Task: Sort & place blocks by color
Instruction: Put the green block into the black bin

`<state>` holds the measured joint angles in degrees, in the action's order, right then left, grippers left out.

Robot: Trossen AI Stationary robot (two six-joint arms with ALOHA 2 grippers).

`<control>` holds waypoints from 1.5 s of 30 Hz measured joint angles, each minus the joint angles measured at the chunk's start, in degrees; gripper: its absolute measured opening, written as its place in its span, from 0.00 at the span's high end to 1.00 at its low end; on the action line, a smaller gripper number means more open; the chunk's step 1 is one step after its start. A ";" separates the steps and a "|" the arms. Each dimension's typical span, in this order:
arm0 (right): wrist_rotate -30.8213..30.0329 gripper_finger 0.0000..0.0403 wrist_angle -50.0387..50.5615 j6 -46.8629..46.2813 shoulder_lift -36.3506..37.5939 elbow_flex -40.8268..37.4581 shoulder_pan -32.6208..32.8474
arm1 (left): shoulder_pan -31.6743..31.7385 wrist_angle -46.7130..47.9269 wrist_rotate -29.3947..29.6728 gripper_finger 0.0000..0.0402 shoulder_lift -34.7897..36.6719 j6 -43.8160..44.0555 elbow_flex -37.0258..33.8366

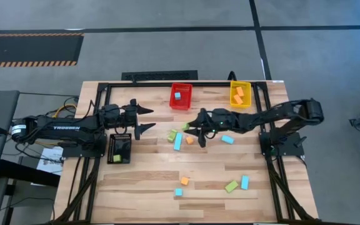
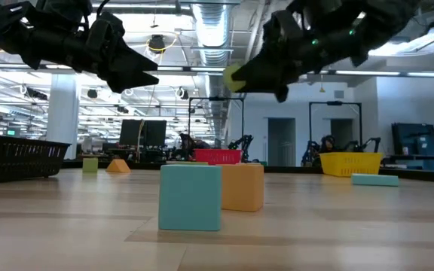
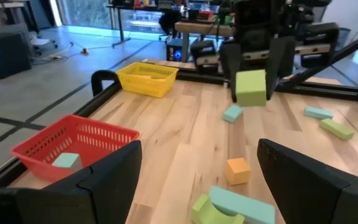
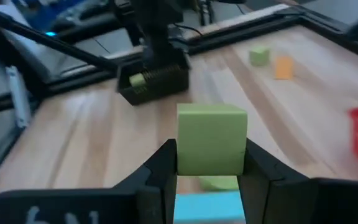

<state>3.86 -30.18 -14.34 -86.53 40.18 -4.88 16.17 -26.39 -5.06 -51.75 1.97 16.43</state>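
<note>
My right gripper (image 1: 191, 127) hovers over the table's middle, shut on a lime green cube (image 4: 212, 138), which also shows in the left wrist view (image 3: 251, 87) and the low view (image 2: 234, 75). My left gripper (image 1: 142, 119) stands open at the left, above the table, with nothing between its fingers. Loose blocks lie flat on the wood below: a light blue bar (image 1: 178, 141), a green block (image 1: 172, 135), an orange cube (image 1: 190, 140) and a blue block (image 1: 227, 139). Several more lie toward the near edge. My right gripper pinches the lime green cube between its two fingers, on two opposite side faces (image 4: 182, 155). The fingers (image 4: 163, 171) come nearly level from the table's right, slanting slightly down. The cube is lifted clear of the table, its upper half standing above the fingertips.
A red bin (image 1: 180, 100) with a light blue block and a yellow bin (image 1: 240, 95) with orange blocks stand at the far edge. A black bin (image 1: 120, 149) with a green block sits near my left arm. A black frame rail (image 1: 167, 84) borders the table.
</note>
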 joint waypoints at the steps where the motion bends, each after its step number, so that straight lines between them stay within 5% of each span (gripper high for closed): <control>1: 0.78 0.68 -2.64 -0.53 -1.23 0.00 -0.02 | -0.20 -0.08 -0.44 0.24 0.00 -0.05 0.00; 10: 5.12 0.68 -20.71 -2.92 -9.68 1.50 -0.02 | -6.94 1.04 -16.63 0.24 -0.01 -8.70 0.00; 21: 5.18 0.68 -23.22 -11.43 -18.92 8.69 0.02 | -22.78 1.81 10.84 0.24 0.02 -30.07 0.00; 28: 7.64 0.68 -23.02 -15.46 -24.73 15.67 -0.02 | -24.66 1.44 21.29 0.24 0.00 -32.84 0.00; 45: 8.92 0.68 -22.19 -16.24 -28.28 24.68 0.08 | -23.20 -0.69 22.32 0.24 0.00 -31.24 0.00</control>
<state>12.78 -52.37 -30.58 -114.80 64.87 -4.81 -7.03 -27.08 17.26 -51.75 -29.28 16.43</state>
